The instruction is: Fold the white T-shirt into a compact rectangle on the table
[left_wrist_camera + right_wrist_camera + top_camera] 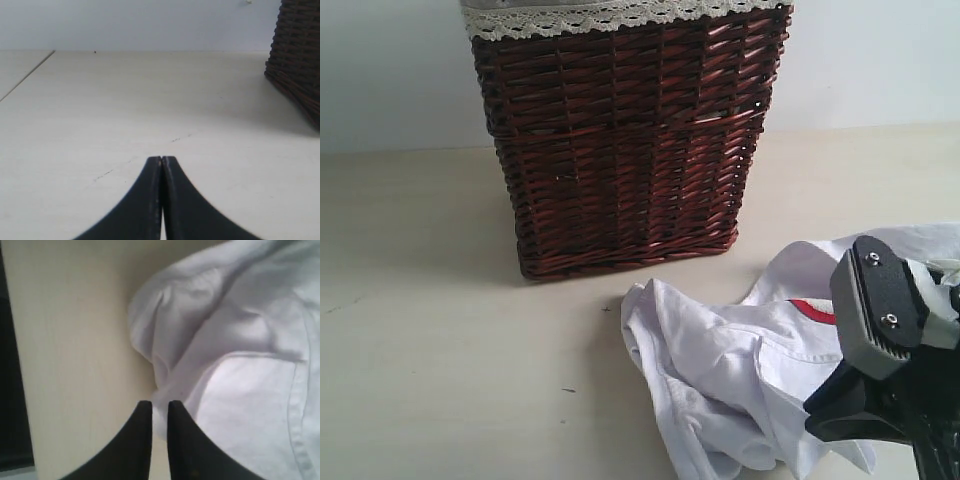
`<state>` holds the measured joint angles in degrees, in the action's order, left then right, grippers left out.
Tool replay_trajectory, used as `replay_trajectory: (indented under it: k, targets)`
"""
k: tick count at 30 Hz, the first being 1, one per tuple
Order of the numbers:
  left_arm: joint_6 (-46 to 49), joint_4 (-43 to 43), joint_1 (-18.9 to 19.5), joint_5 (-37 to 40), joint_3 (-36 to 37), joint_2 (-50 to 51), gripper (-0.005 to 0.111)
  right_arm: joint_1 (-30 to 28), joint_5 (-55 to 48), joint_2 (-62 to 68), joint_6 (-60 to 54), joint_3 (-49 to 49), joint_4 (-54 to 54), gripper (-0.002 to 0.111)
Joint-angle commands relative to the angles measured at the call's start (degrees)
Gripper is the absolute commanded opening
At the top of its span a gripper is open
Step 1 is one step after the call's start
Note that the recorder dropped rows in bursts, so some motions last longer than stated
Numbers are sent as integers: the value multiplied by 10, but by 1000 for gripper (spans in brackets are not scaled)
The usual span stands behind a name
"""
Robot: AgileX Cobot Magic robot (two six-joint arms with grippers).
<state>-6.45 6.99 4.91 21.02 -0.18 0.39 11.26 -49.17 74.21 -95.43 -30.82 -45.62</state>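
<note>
Nearest the lens, at lower right of the exterior view: right arm, black housing low over the cloth. Remaining items by size. Bench: broad, pale beige, matte, carrying everything listed. Wall behind: plain light grey-white. Wicker basket: dark brown, upright toward the back of the bench, cream lace trim along its rim; also seen at the edge of the left wrist view. White T-shirt: rumpled and unfolded on the bench, in front of the basket and to its right, apart from it, bunched in loose folds and partly hidden under the right arm; sliver of red patch showing among the folds. Right pincer: black fingers almost together with a slim gap between, tips at an edge of the shirt, white cloth showing in the gap; clamped or merely touching, cannot tell. Left pincer: fingers pressed together on nothing, over bare bench, basket off to one side.
</note>
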Motion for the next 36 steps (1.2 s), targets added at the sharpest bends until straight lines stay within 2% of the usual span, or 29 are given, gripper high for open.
replay_trajectory:
  k: [1,4,10,15,17,18,19,21,22,25,29,36]
  targets:
    - [1,2,0,-3,2,-4,0,1,-23,-35,-14,1,-64,14]
    - [1,2,0,-3,2,-4,0,1,-15,-35,33,1,-87,16]
    - [1,2,0,-3,2,-4,0,1,-6,-34,56,1,-37,36]
    - [1,2,0,-3,2,-4,0,1,108,-32,149,1,-18,31]
    - [1,2,0,-3,2,-4,0,1,111,-21,148,1,55,47]
    - [1,2,0,-3,2,-4,0,1,110,-13,166,1,100,64]
    - [1,2,0,-3,2,-4,0,1,114,-8,175,1,108,68]
    - [2,2,0,-3,2,-4,0,1,116,2,170,1,90,64]
    - [2,2,0,-3,2,-4,0,1,112,9,141,1,54,58]
    - [2,2,0,-3,2,-4,0,1,92,20,94,1,-1,47]
    - [2,2,0,-3,2,-4,0,1,-1,20,47,1,-2,47]
    - [2,2,0,-3,2,-4,0,1,70,47,21,1,-3,44]
